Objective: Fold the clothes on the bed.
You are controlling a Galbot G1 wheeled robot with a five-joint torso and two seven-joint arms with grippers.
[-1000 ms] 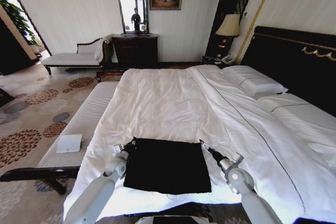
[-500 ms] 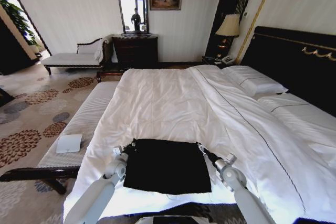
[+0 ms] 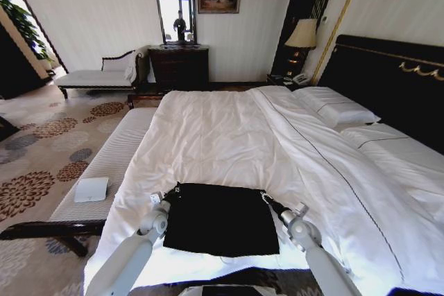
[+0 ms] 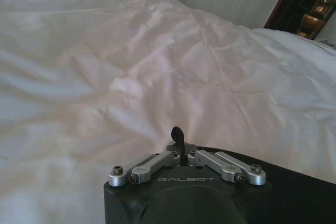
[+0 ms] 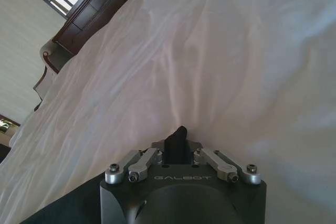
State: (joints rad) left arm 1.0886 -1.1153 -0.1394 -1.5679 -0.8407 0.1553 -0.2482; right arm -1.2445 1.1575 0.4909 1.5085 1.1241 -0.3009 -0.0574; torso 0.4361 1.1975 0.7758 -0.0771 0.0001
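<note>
- The black T-shirt [image 3: 220, 218] lies flat on the white duvet of the bed [image 3: 229, 136], near the bed's side edge, closest to the robot and a little toward the bench-side edge. It forms a near-square dark patch; no lettering shows on the side facing up.
- The left end effector [image 3: 172, 190] is at the far left corner of the shirt. In the head view its dark tip touches the fabric's corner. In the left wrist view [image 4: 178, 136] the fingers are pressed together into one narrow black tip, with black cloth at the frame's lower right; whether any fabric is caught between them cannot be told.
- The right end effector [image 3: 266, 199] is at the shirt's far right corner, its tip touching the fabric edge. In the right wrist view [image 5: 177, 139] its fingers are still closing over the duvet, black cloth showing at the lower left; a pinch on the shirt cannot be confirmed.
- Both grey arms reach up from the bottom of the head view, one on each side of the shirt.
- A white-cushioned bench [image 3: 111, 161] runs along the bed's left edge, and a small white folded cloth [image 3: 91, 189] lies on its surface, well apart from the shirt.
- White pillows [image 3: 336, 110] sit at the head of the bed, against the black headboard [image 3: 388, 81].
</note>
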